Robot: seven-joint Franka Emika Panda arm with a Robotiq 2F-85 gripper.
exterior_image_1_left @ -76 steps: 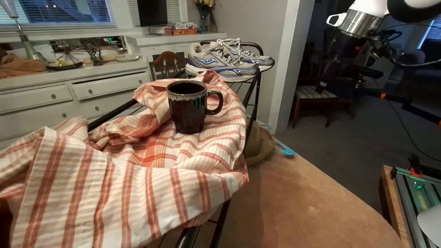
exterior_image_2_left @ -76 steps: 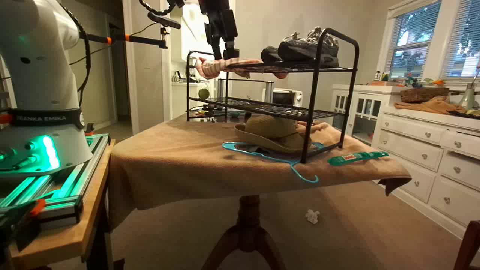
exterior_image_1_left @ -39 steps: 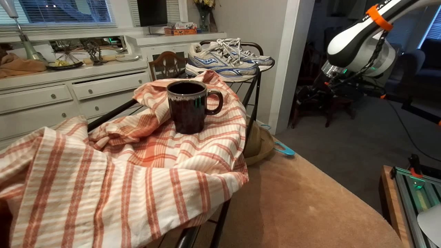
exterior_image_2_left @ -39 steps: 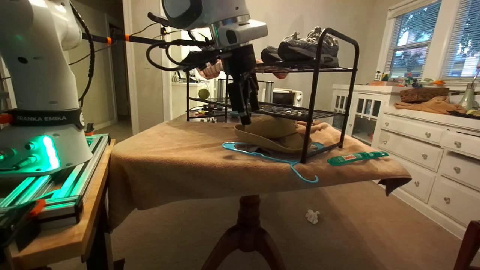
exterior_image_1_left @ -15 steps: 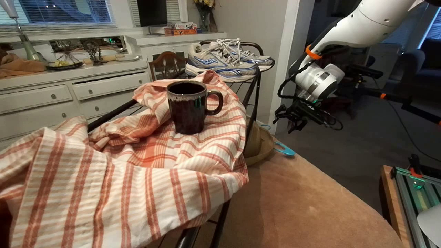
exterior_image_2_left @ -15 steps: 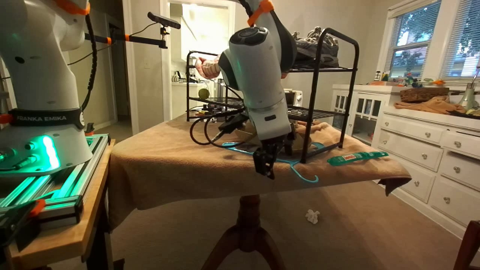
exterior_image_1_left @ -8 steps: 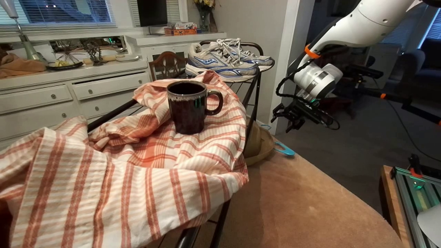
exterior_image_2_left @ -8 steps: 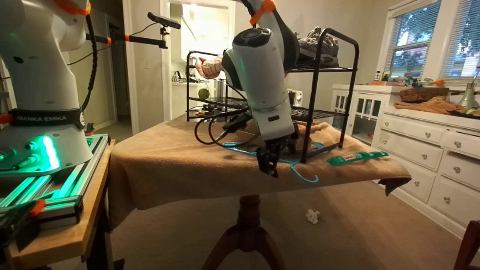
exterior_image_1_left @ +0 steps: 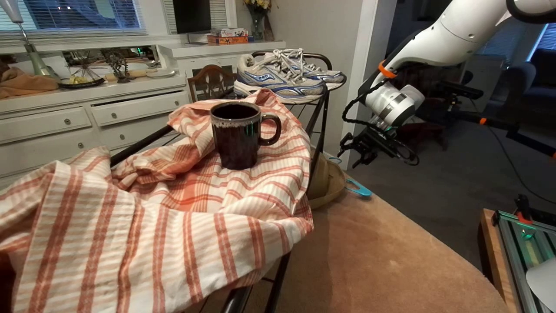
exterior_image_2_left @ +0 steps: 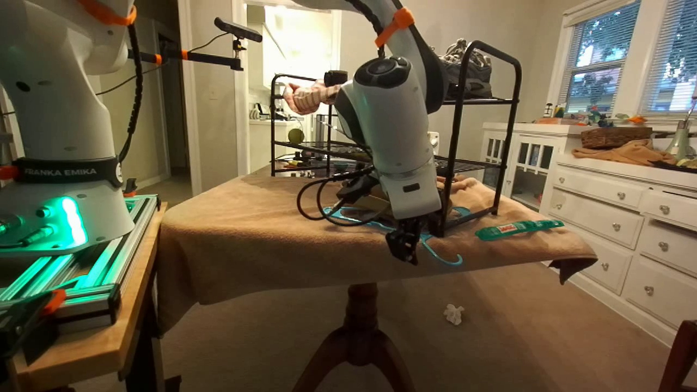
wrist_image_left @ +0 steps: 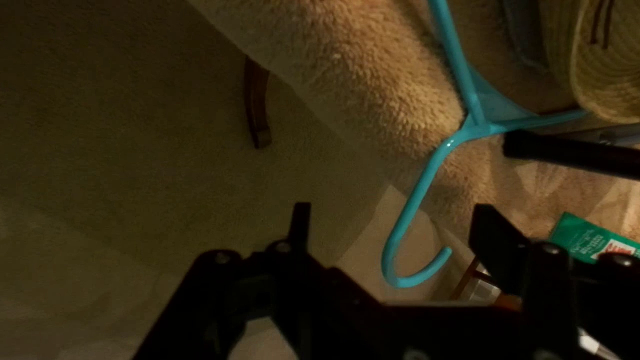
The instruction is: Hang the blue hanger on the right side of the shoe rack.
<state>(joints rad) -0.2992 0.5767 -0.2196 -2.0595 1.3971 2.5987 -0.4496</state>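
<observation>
The pincer [wrist_image_left: 392,225] has its fingers spread wide; in the wrist view the hook [wrist_image_left: 391,250] of the blue hanger [wrist_image_left: 476,129] appears between them, though whether it sits level with the tips cannot be determined. The hanger lies on the draped bench [exterior_image_2_left: 245,234] at the foot of the shoe rack [exterior_image_2_left: 456,128], hook projecting past the edge; contact between its neck and the rack's foot cannot be confirmed. In an exterior view the arm [exterior_image_2_left: 400,128] conceals part of the hanger, most of the hat [wrist_image_left: 607,65] and part of the shoes [exterior_image_1_left: 278,82]. In an exterior view with the mug [exterior_image_1_left: 236,139] and striped cloth [exterior_image_1_left: 186,243] foremost, the hat's brim blocks much of the hanger, the cloth obscures much of the rack, and low light leaves the pincer's outline hard to trace. The wrist view cuts off one side of the hanger at the top and the hat at the right, with the green packet [exterior_image_2_left: 520,228] partly behind a finger. Against half a second earlier, the pincer has shifted closer to the hanger in both exterior views, the arm with it; hanger, rack, shoes, mug and packet are unmoved. Legible writing: FRANKA EMIKA, on the band of the arm's base [exterior_image_2_left: 98,215]. The packet bears a red-and-white label and pale print, too blurred to read; the emblem on the shoe's side is too small to make out.
</observation>
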